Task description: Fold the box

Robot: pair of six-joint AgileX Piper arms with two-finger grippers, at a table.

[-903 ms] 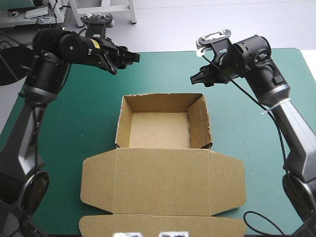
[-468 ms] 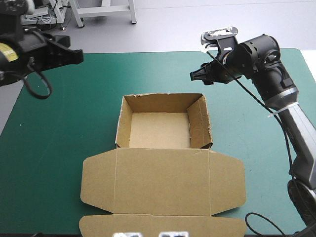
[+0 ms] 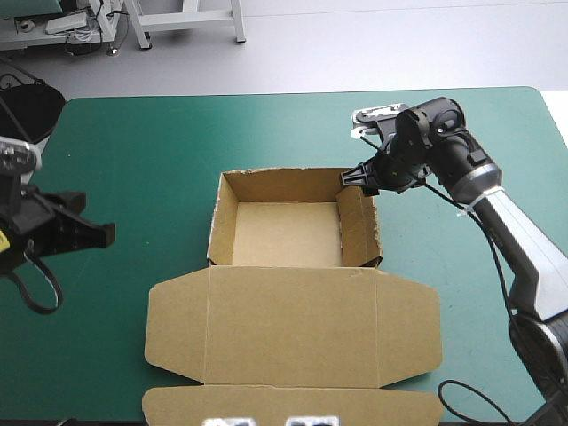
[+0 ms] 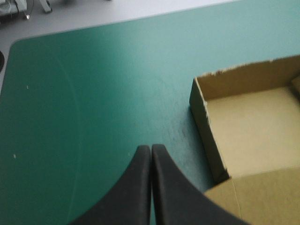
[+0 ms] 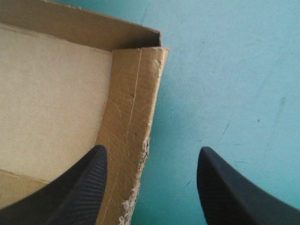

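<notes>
At the middle of the worktop, on its teal-green cover, the brown box stands as an open tray with its walls raised. Its lid lies flat toward the near edge, side flaps spread. The right hand is at the tray's far right corner, its black fingers spread wide apart. One is over the inside of the tray, the other over the cover outside, and the right wall runs between them. The left hand is near the worktop's left edge, well apart from the box. Its fingers are pressed together into one point, holding nothing, aimed toward the tray's left wall.
</notes>
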